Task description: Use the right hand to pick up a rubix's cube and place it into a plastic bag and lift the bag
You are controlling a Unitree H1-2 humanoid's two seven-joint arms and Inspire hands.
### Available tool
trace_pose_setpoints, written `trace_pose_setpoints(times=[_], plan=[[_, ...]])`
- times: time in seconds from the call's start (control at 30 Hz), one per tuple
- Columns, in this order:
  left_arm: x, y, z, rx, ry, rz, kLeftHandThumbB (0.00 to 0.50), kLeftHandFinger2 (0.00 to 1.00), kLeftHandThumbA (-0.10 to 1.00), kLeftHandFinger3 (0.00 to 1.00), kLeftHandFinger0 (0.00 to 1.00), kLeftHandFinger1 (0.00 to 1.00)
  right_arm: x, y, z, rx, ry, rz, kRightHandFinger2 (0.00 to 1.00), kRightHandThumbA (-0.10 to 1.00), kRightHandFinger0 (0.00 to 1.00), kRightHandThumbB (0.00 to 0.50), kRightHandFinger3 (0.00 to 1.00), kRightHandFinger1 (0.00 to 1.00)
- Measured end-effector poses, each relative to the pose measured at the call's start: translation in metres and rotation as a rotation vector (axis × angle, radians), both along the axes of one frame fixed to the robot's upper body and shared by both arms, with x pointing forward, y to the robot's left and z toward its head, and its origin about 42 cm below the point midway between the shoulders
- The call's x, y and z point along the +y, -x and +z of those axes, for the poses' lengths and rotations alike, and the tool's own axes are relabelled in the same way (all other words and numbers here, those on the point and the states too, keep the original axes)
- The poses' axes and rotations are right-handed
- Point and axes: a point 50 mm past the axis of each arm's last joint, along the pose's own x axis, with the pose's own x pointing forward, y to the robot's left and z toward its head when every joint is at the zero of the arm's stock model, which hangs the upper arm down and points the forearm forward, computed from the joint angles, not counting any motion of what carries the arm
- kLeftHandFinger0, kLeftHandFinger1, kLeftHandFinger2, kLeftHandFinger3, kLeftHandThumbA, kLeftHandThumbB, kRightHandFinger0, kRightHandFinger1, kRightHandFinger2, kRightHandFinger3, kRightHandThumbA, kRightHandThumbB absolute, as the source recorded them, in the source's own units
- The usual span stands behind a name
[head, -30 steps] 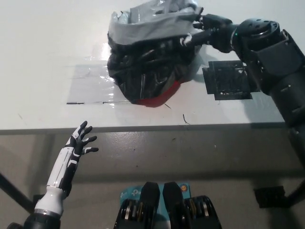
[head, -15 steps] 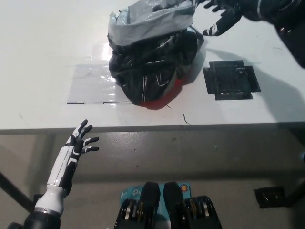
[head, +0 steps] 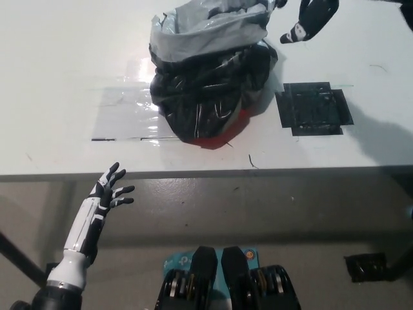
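A crumpled black plastic bag (head: 210, 90) with a grey inner rim stands on the white table (head: 58, 58) at top centre. A red patch (head: 219, 134) shows at the bag's lower edge. No cube shows; the bag's inside is hidden from me. My black right hand (head: 308, 20) hangs at the picture's top edge, just right of the bag's rim, open with its fingers (head: 294, 35) pointing left and holding nothing. My white left hand (head: 106, 192) rests open, fingers spread, below the table's front edge at lower left.
A black square marking (head: 314, 108) lies on the table right of the bag. A clear shiny film patch (head: 126, 113) lies to the bag's left. The table's front edge (head: 193, 174) runs across the middle, with grey floor below it.
My right hand moved away from the bag's rim and rose up and back, so the arm is now mostly out of the picture. The bag stayed on the table, settling slightly rightward.
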Motion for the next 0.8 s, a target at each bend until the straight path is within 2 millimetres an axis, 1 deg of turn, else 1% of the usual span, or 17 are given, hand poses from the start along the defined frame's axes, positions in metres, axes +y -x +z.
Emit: trace_pose_setpoints(times=[0.1,0.13,0.17,0.2,0.23,0.3,0.37,0.4,0.43,0.47,0.5,0.53,0.57,0.63,0.7,0.77,0.8], plan=[[0.000,-0.004,0.003,-0.007,-0.002,-0.001,0.162,1.00,1.00,1.00,0.77,0.83,-0.014,0.024,0.012,-0.093,-0.097,0.043,1.00,0.80,1.00,0.295,1.00,1.00],[0.000,-0.006,0.004,-0.009,-0.002,-0.002,0.162,1.00,1.00,1.00,0.77,0.84,-0.018,0.033,0.010,-0.122,-0.139,0.063,1.00,0.80,1.00,0.293,1.00,1.00],[0.000,-0.008,0.005,-0.010,-0.002,-0.002,0.161,1.00,1.00,1.00,0.77,0.84,-0.020,0.037,0.008,-0.132,-0.155,0.070,1.00,0.84,1.00,0.294,1.00,1.00],[-0.001,-0.010,0.007,-0.014,-0.002,-0.004,0.168,1.00,1.00,1.00,0.78,0.85,-0.024,0.046,0.002,-0.150,-0.193,0.087,1.00,0.84,1.00,0.285,1.00,1.00],[-0.001,-0.011,0.007,-0.015,-0.002,-0.005,0.172,1.00,1.00,1.00,0.79,0.87,-0.026,0.050,-0.001,-0.156,-0.207,0.093,1.00,0.88,1.00,0.276,1.00,1.00],[-0.001,-0.015,0.009,-0.020,-0.002,-0.006,0.182,1.00,1.00,1.00,0.83,0.91,-0.030,0.060,-0.011,-0.173,-0.250,0.108,1.00,0.92,1.00,0.279,1.00,1.00],[-0.003,-0.020,0.011,-0.023,-0.002,-0.008,0.184,1.00,1.00,1.00,0.88,0.97,-0.035,0.077,-0.031,-0.186,-0.312,0.131,1.00,0.97,1.00,0.271,1.00,1.00],[-0.003,-0.021,0.012,-0.024,-0.002,-0.008,0.178,1.00,1.00,1.00,0.95,1.00,-0.036,0.080,-0.037,-0.183,-0.329,0.133,1.00,1.00,1.00,0.237,1.00,1.00],[-0.003,-0.023,0.013,-0.027,-0.002,-0.010,0.178,1.00,1.00,1.00,0.95,1.00,-0.037,0.088,-0.045,-0.190,-0.355,0.144,1.00,1.00,1.00,0.237,1.00,1.00],[-0.003,-0.024,0.014,-0.029,-0.002,-0.010,0.160,1.00,1.00,1.00,1.00,1.00,-0.037,0.092,-0.051,-0.190,-0.374,0.149,1.00,1.00,1.00,0.220,1.00,1.00],[-0.004,-0.026,0.015,-0.032,-0.002,-0.012,0.144,1.00,1.00,1.00,1.00,1.00,-0.037,0.103,-0.067,-0.187,-0.416,0.159,1.00,1.00,1.00,0.219,1.00,1.00],[-0.004,-0.027,0.016,-0.034,-0.002,-0.012,0.147,1.00,1.00,1.00,1.00,1.00,-0.037,0.109,-0.073,-0.187,-0.436,0.161,1.00,1.00,1.00,0.233,1.00,1.00],[-0.004,-0.029,0.017,-0.037,-0.002,-0.013,0.147,1.00,1.00,1.00,1.00,1.00,-0.039,0.122,-0.090,-0.189,-0.490,0.162,1.00,1.00,1.00,0.233,1.00,1.00],[-0.005,-0.031,0.018,-0.040,-0.003,-0.014,0.125,1.00,1.00,1.00,1.00,1.00,-0.040,0.141,-0.108,-0.200,-0.566,0.161,1.00,1.00,1.00,0.227,1.00,1.00],[-0.005,-0.032,0.019,-0.042,-0.003,-0.015,0.103,1.00,1.00,1.00,1.00,1.00,-0.040,0.155,-0.126,-0.199,-0.632,0.155,1.00,1.00,1.00,0.183,1.00,1.00],[-0.005,-0.035,0.020,-0.045,-0.005,-0.016,0.108,1.00,1.00,1.00,1.00,1.00,-0.041,0.173,-0.159,-0.175,-0.738,0.114,1.00,1.00,1.00,0.171,1.00,1.00],[-0.005,-0.035,0.020,-0.045,-0.006,-0.017,0.108,1.00,1.00,1.00,1.00,1.00,-0.041,0.177,-0.168,-0.166,-0.764,0.098,1.00,1.00,1.00,0.180,1.00,1.00]])
